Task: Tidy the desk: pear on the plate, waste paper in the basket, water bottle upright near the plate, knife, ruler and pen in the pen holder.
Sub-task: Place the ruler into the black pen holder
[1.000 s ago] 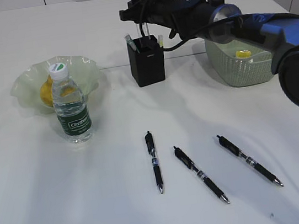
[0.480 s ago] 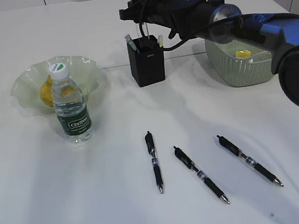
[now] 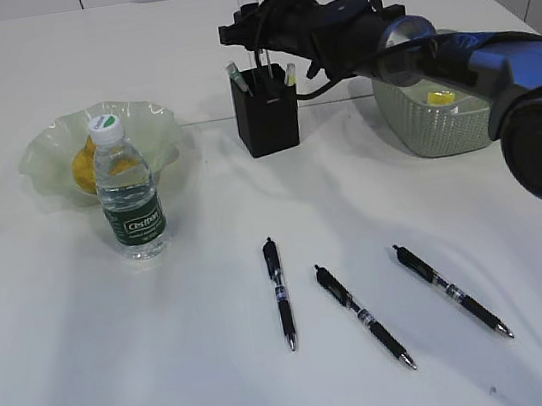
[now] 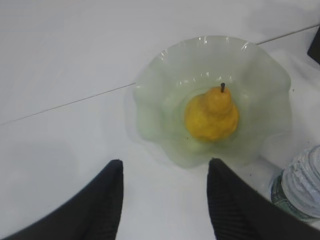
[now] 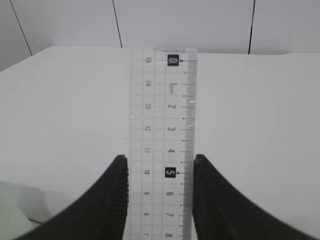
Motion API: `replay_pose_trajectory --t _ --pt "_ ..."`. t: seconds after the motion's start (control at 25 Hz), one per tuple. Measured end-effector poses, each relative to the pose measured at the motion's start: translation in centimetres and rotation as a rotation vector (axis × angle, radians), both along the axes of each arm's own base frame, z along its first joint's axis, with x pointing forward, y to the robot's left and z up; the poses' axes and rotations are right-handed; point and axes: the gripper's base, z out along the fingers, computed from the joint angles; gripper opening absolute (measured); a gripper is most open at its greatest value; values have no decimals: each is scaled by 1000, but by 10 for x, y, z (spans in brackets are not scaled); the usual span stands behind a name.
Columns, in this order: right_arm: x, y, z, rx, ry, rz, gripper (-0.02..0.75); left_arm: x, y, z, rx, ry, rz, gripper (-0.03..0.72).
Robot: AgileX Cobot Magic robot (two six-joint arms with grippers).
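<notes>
Right gripper [image 5: 159,197] held slightly above pen holder [image 3: 266,109], pinching clear ruler [image 5: 161,135]; left gripper [image 4: 165,200] part open left of plate [image 4: 165,85], pear [image 4: 212,113] inside

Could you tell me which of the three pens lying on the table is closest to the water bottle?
The leftmost pen. It lies nearly straight up and down in the exterior view, nearest the water bottle, while the middle pen and right pen slant away rightward.

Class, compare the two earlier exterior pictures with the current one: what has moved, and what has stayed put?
The right gripper, shut on the clear ruler, has shifted slightly down above the pen holder; its arm sits a little lower. Unchanged: the three pens on the table, the bottle upright by the plate, the pear on it, the basket.
</notes>
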Motion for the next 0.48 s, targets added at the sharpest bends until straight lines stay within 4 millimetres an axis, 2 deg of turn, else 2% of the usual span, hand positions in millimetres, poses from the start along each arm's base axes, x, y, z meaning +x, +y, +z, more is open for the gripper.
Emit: replay_pose_trajectory --t 0.24,0.48 --pt "1 -1 -5 0 8 -2 282 1 0 1 -2 -19 -3 380" --pt "2 0 -19 1 32 -4 282 1 0 2 -2 -22 -3 381"
